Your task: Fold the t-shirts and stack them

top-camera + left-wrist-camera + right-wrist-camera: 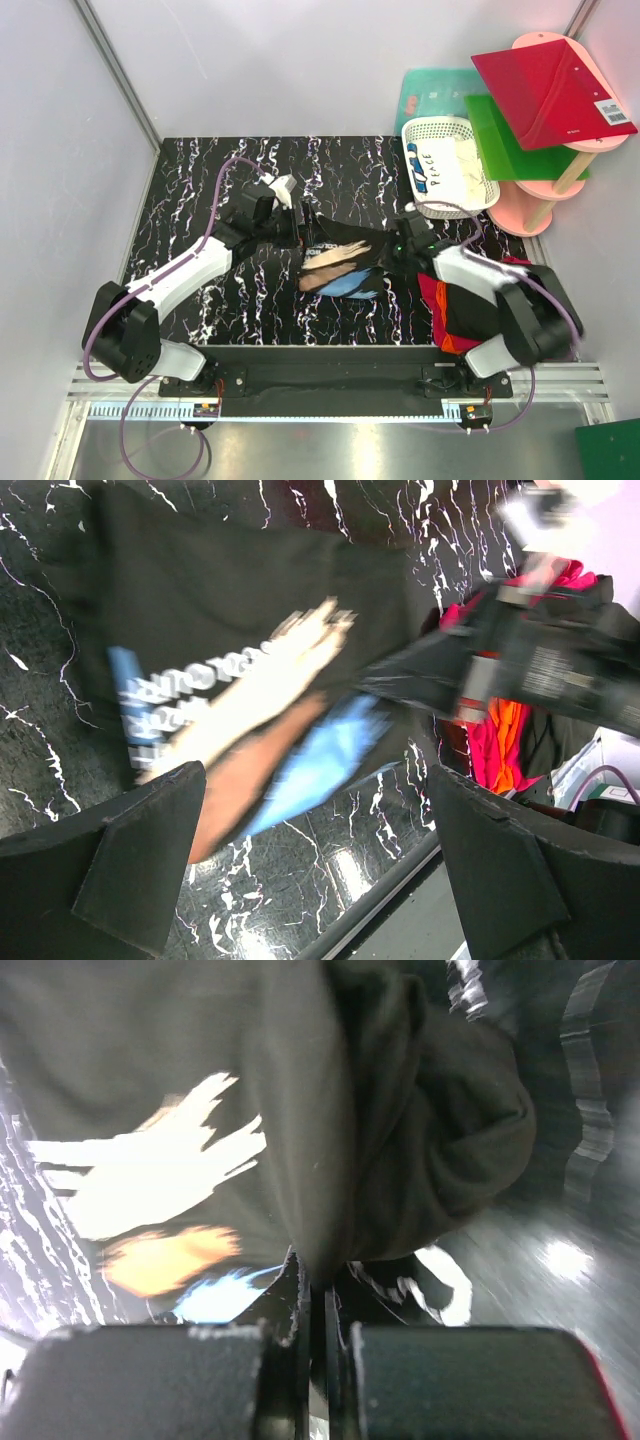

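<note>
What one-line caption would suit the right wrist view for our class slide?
Right gripper pinches a fold of the black printed t-shirt over the marbled table.

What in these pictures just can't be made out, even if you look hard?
Lettering on the black t-shirt: smeared by motion blur in the left wrist view, too small from above.
Pile of red and orange t-shirts: mostly under the right arm in the top view; their number is unclear.
The sticker on the red board: too small to read from above.

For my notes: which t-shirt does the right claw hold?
The black printed t-shirt mid-table, pinched in the right claw; the red and orange ones lie piled apart.
</note>
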Controlling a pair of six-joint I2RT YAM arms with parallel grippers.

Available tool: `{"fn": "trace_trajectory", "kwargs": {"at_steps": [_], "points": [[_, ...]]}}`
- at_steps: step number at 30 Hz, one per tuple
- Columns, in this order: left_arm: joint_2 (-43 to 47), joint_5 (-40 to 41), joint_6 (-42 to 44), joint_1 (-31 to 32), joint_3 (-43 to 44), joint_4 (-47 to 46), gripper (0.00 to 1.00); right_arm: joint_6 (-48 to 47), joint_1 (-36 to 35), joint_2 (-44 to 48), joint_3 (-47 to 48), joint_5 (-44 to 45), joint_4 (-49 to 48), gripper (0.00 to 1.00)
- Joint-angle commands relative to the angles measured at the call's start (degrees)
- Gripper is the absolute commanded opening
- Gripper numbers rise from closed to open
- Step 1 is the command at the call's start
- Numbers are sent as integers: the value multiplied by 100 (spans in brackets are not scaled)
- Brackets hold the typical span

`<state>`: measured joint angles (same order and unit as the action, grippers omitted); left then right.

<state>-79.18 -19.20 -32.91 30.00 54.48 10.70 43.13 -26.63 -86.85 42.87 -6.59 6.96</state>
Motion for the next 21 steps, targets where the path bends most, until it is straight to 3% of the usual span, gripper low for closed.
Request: {"fn": "trace_trajectory", "kwargs": {"at_steps": [1, 7, 17, 21], "points": [[95, 74, 47, -20, 98, -191, 97, -814, -52, 1622, 195, 1176, 1315, 0], [34, 39, 30, -20, 116, -200, 97, -1307, -44, 3083, 687, 1976, 2677, 0], [42, -66, -49, -12, 133, -235, 96, -1352, -44, 4035, 1406, 3356, 4583, 0], [87, -84, -32, -12, 142, -200, 96, -799, -44, 4281, 1680, 3944, 5094, 0]]}}
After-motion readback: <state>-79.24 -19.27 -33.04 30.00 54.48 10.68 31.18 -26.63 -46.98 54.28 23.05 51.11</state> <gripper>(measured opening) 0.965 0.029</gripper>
